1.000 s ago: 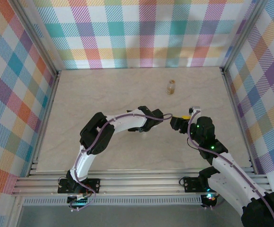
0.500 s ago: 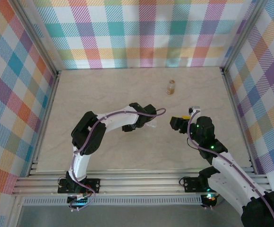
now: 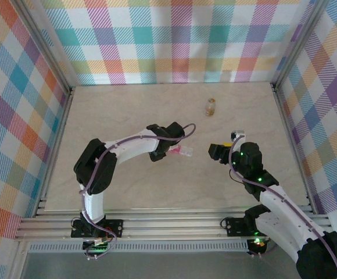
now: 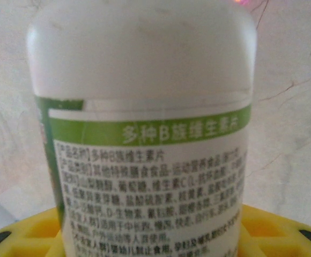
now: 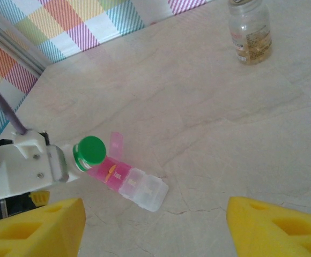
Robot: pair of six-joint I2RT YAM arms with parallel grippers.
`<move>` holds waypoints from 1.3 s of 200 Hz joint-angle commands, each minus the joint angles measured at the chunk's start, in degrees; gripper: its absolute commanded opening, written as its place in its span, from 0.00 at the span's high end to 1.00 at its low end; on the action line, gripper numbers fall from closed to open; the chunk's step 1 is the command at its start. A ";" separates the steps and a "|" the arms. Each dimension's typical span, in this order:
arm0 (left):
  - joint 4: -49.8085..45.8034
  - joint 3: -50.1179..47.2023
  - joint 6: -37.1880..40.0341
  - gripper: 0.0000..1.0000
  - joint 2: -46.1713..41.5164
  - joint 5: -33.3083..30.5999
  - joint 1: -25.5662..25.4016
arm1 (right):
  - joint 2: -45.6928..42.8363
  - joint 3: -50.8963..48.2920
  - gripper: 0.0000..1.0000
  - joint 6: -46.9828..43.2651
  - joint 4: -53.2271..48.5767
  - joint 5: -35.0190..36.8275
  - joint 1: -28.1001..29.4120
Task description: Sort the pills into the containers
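Note:
The pill-box strip of containers (image 5: 137, 184) lies on the table, its left compartments pink and its right ones clear. One pink lid (image 5: 116, 144) stands open, and an orange pill (image 5: 109, 172) lies in a pink compartment. My left gripper (image 4: 150, 238) is shut on a white bottle (image 4: 145, 107) with a green label. The bottle's green cap (image 5: 89, 150) hangs over the strip's pink end. My right gripper (image 5: 155, 230) is open and holds nothing, to the right of the strip. From above, the strip (image 3: 183, 153) lies between the left gripper (image 3: 171, 147) and the right gripper (image 3: 216, 152).
A small amber glass bottle (image 3: 211, 106) stands upright toward the back of the table, and it also appears at the top of the right wrist view (image 5: 250, 33). Checked walls and metal rails (image 3: 61, 125) enclose the table.
My left gripper has turned with the bottle, uncovering more of the pill-box strip. The right arm has hardly moved.

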 commanded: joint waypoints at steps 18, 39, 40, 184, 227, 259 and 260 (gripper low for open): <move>8.68 -6.67 -7.08 1.00 -9.09 7.94 1.16 | 1.14 1.25 0.28 -0.10 2.67 -0.85 0.20; 16.16 -12.53 -9.44 1.00 -15.92 13.38 1.53 | 1.25 1.30 0.28 -0.53 2.87 -1.58 0.19; 16.60 -12.91 -9.56 1.00 -16.37 13.67 1.59 | 1.21 1.34 0.28 -0.56 2.86 -1.65 0.19; 82.56 -47.98 -11.72 1.00 -49.03 50.42 5.31 | 14.75 30.34 0.34 -14.37 -7.39 -39.75 3.71; 82.66 -47.75 -11.00 1.00 -47.04 49.67 5.95 | 16.21 39.17 0.35 -13.74 -13.03 -36.62 7.27; 84.02 -47.14 -11.95 1.00 -43.72 49.45 5.95 | 18.39 42.27 0.32 -14.39 -14.91 -39.29 9.09; 84.02 -47.13 -11.96 1.00 -43.63 49.55 5.95 | 18.48 42.31 0.32 -14.47 -15.17 -39.13 9.21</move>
